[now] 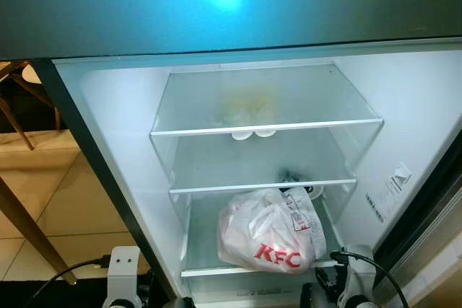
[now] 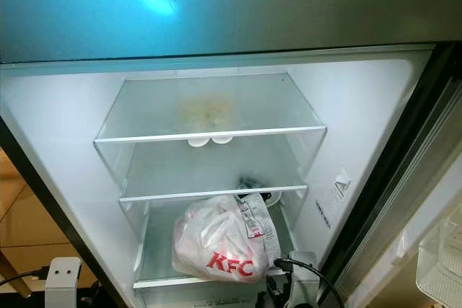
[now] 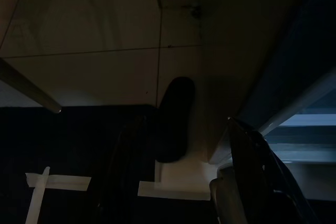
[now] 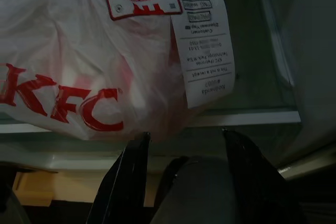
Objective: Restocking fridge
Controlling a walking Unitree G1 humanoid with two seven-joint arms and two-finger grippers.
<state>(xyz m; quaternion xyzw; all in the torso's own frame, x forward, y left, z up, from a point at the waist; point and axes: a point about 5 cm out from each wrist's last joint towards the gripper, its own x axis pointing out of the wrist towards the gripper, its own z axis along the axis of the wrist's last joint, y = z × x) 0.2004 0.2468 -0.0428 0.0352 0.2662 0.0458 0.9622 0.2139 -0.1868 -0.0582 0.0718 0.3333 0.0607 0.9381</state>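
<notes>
Home kitchen: open fridge (image 1: pixel 404 128), tiled floor (image 1: pixel 65 200), wooden chair legs (image 1: pixel 18 117).

Beige tiled floor (image 1: pixel 43 185), perhaps wooden chair legs (image 1: pixel 25 225).

Dark item (image 1: pixel 292 176) behind the KFC bag (image 1: pixel 268 232) half hidden; pale rounds (image 1: pixel 253 133) under the frosted shelf (image 1: pixel 260 99) indistinct.

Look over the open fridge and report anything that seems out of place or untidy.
Nothing is spilled or broken. The white KFC bag on the lowest shelf sits slumped and bulges over the front edge, with a long receipt hanging loose. The right gripper sits open just before it.
</notes>
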